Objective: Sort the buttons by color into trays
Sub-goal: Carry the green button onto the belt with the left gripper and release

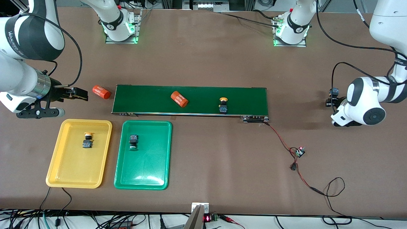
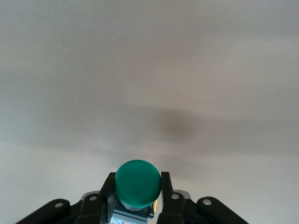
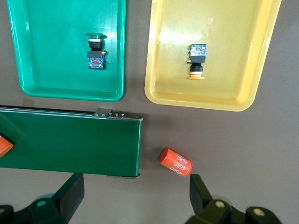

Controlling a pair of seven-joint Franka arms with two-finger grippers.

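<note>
While the right claw (image 3: 135,198) hangs wide, the left claw (image 2: 138,196) — raised — grips a green button (image 2: 138,184).

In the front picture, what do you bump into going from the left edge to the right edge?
Right tool → yellow tray → orange cylinder → green tray → second cylinder → yellow button on belt → left tool.
</note>
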